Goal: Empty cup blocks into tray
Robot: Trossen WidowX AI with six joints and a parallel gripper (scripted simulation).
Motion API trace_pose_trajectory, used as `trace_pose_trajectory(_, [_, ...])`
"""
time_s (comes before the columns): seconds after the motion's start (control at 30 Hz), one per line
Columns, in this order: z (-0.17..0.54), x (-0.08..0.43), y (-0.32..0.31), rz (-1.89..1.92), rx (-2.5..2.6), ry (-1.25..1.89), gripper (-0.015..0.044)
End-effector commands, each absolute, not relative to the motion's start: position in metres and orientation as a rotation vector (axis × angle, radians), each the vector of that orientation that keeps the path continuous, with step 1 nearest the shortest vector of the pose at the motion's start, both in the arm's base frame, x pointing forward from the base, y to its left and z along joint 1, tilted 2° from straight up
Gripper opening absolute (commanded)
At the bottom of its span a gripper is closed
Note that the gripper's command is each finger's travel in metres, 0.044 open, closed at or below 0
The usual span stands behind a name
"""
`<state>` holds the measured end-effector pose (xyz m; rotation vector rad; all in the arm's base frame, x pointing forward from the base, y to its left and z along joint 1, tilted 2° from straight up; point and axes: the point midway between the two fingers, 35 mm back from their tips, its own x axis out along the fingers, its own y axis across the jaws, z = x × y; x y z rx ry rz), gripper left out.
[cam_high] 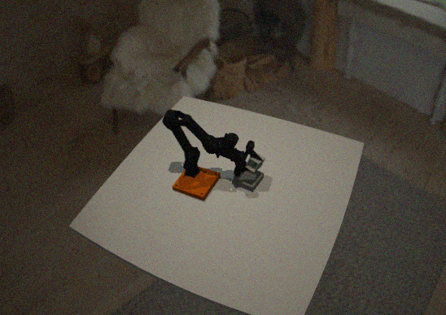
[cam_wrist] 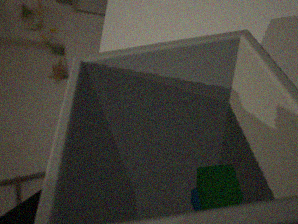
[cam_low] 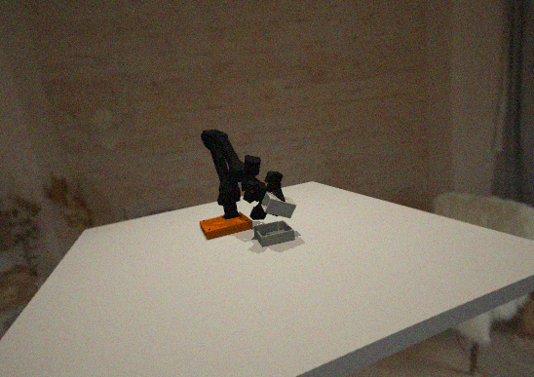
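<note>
1. Holds a light grey, square-mouthed cup (cam_high: 254, 164) (cam_low: 280, 207) (cam_wrist: 175, 120) steeply tilted in the air, with the black gripper (cam_high: 249, 162) (cam_low: 271, 204) clamped on its sides.
2. Shows a green block (cam_wrist: 219, 186) and part of a blue block (cam_wrist: 195, 199) inside.
3. Hangs above a shallow grey rectangular tray (cam_high: 254, 185) (cam_low: 278, 239), apart from it.
4. Rests, as tray, on the white table (cam_high: 244, 244) (cam_low: 244, 307), right of the flat orange base plate (cam_high: 195, 186) (cam_low: 226, 226).

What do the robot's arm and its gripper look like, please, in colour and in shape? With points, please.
The arm (cam_high: 207, 140) (cam_low: 227, 164) is all black, with slim links and bulky, rounded joints. The gripper (cam_high: 247, 161) (cam_low: 267, 204) is black too, with two blunt, chunky fingers. No cables or markings can be made out.
</note>
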<state>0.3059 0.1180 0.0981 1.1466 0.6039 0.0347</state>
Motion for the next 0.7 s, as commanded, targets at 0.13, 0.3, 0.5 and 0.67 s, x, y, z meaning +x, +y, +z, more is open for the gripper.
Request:
trace_pose_trajectory(0.13, [0.0995, 0.3074, 0.1185, -0.014, 1.315, 0.608, 0.0])
trace_pose_trajectory(0.3, [0.0993, 0.3077, 0.1187, -0.048, 1.421, 0.614, 0.0])
trace_pose_trajectory(0.5, [0.099, 0.3081, 0.119, -0.09, 1.548, 0.62, 0.0])
trace_pose_trajectory(0.67, [0.0988, 0.3084, 0.1193, -0.125, 1.653, 0.624, 0.0])
